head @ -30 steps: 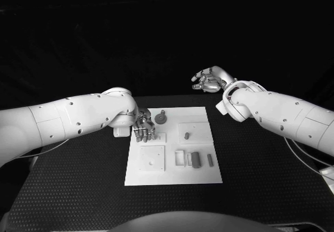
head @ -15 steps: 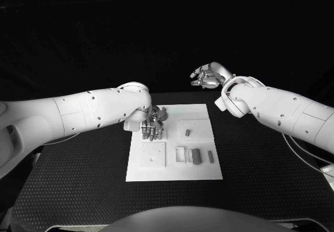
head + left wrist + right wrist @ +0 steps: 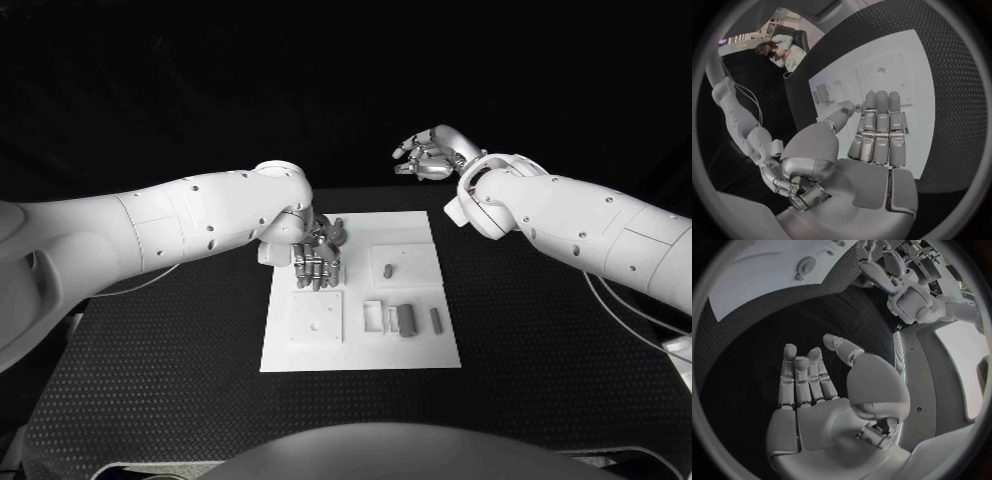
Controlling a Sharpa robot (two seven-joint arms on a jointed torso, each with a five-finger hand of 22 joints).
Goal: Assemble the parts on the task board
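Observation:
The white task board [image 3: 361, 350] lies in the middle of the table. My left hand [image 3: 313, 258] hovers over its far left part, fingers straight and side by side, thumb apart, palm bare [image 3: 876, 132]. Just beyond the fingertips [image 3: 306, 284] lies a square plate [image 3: 316, 320] with a small hole [image 3: 880, 71]. A round knob part [image 3: 336, 233] stands at the far edge, partly behind the hand. A small part [image 3: 388, 270] sits on a raised square. Several grey bar parts [image 3: 407, 323] lie at the near right. My right hand [image 3: 426, 160] is raised beyond the board, holding nothing [image 3: 811, 385].
Black textured matting [image 3: 562, 380] surrounds the board on all sides. In the right wrist view the board [image 3: 754, 280] and the knob [image 3: 806, 263] lie far from that hand, with the left arm [image 3: 907, 302] beyond them.
My left arm has swung further in over the board's far left part, the hand now nearer the knob. The right hand has hardly moved.

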